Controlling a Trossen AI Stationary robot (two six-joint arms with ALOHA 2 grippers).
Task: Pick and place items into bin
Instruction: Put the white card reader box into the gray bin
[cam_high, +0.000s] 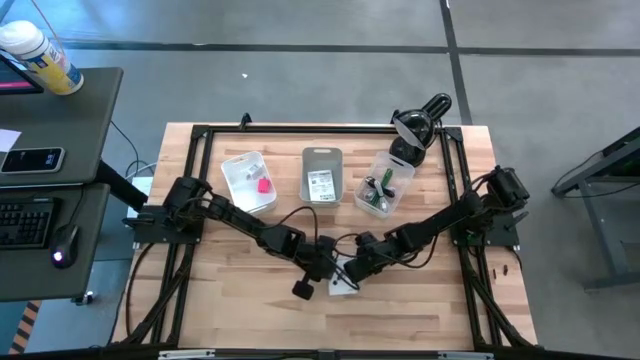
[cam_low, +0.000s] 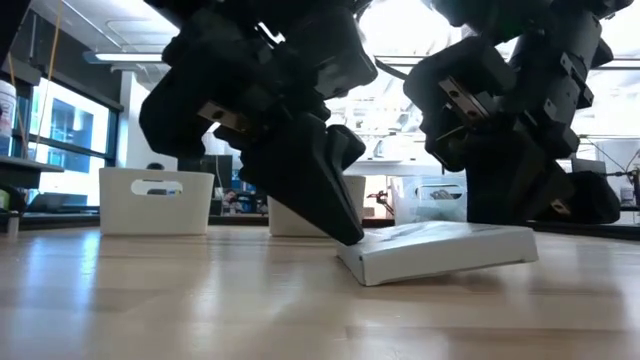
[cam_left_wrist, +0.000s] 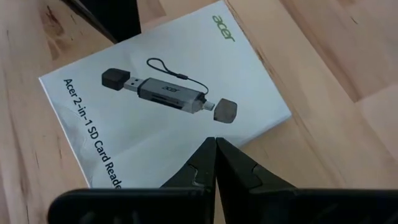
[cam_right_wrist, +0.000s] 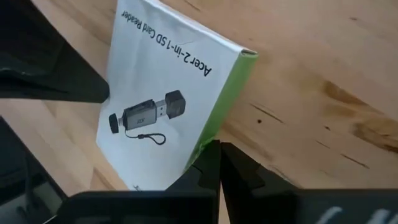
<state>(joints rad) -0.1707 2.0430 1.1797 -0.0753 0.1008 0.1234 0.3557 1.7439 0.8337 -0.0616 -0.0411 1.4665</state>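
Both closed, empty grippers, left gripper and right gripper, press a white card-reader box (one edge tilted up) on the surface; lifting it toward a bin calls for reopening.

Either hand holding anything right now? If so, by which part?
Nothing held. Both hands, left and right, are shut, tips at the white card reader box edges.

You have bare wooden tabletop out front; three bins wall off the back edge.
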